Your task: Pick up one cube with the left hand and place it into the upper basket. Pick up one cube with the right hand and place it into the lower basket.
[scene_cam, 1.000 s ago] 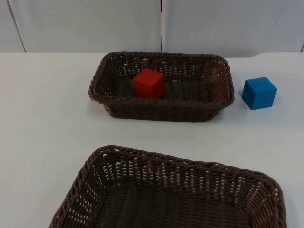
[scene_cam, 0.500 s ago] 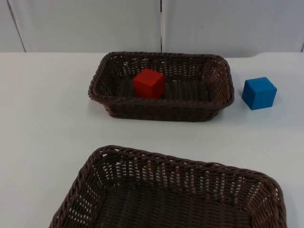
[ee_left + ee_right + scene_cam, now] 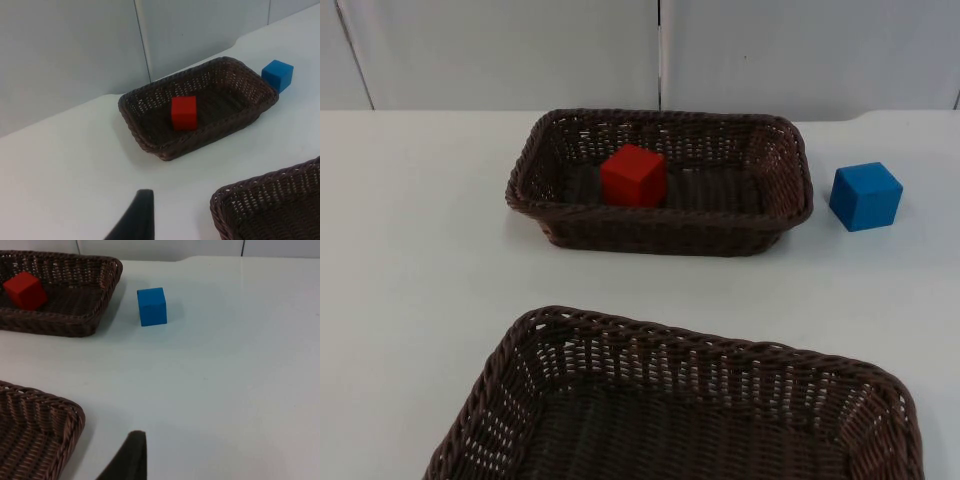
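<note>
Top view: two brown wicker baskets and two cubes sit on the white table (image 3: 410,260). The upper basket (image 3: 775,215) lies close to the grey partition wall (image 3: 500,50), and one red cube (image 3: 633,175) rests on its floor, left of the middle and apart from the walls. The lower basket (image 3: 620,335) lies nearer the camera, with nothing to be seen inside it. One blue cube (image 3: 865,196) stands on the bare table just beside the right end of the upper basket, not touching it.

In the left wrist view the upper basket (image 3: 150,137) again holds the single red cube (image 3: 184,113), the blue cube (image 3: 278,75) stands past the basket's far end, and a corner of the lower basket (image 3: 260,187) is near. One black fingertip of the left gripper (image 3: 135,217) hangs above the bare table, well apart from both baskets; whether it is spread or closed I cannot tell.

In the right wrist view the blue cube (image 3: 152,306) stands alone on the table just beside the upper basket (image 3: 95,322), in which the red cube (image 3: 24,290) lies. The rim of the lower basket (image 3: 60,407) is close to the one black fingertip of the right gripper (image 3: 127,457), which hangs over the table well apart from the blue cube; its opening cannot be told either.
</note>
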Action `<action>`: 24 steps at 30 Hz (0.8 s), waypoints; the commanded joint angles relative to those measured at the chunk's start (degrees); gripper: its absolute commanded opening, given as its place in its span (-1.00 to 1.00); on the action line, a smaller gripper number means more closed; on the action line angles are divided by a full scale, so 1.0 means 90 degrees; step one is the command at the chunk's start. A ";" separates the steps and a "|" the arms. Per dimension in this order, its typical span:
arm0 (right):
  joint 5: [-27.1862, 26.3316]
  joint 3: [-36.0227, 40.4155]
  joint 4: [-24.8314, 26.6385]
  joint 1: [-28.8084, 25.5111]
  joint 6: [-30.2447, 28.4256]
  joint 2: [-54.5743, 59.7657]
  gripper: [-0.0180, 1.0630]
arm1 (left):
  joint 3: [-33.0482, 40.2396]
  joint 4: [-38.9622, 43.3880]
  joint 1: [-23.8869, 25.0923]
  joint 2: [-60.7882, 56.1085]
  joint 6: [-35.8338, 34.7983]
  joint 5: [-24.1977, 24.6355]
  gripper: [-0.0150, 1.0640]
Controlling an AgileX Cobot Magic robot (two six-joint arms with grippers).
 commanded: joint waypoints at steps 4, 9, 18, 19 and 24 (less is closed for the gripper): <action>-0.0492 -0.0334 0.0113 -0.0039 0.0123 0.0830 0.99 | 0.0032 0.0020 -0.0036 -0.0026 -0.0060 -0.0011 0.97; -0.0913 -0.0772 0.0113 -0.0039 0.0123 0.1903 0.99 | 0.0032 0.0020 -0.0036 -0.0026 -0.0060 -0.0011 0.97; -0.1171 -0.1595 0.0146 -0.0039 0.0123 0.3966 0.98 | 0.0032 0.0018 -0.0036 -0.0026 -0.0060 0.0001 0.97; -0.1224 -0.1778 0.0146 -0.0039 0.0123 0.4419 0.98 | 0.0032 0.0018 -0.0036 -0.0026 -0.0060 0.0001 0.97; -0.1327 -0.2250 0.0146 -0.0039 0.0092 0.5570 0.98 | 0.0032 0.0018 -0.0036 -0.0026 -0.0060 0.0001 0.97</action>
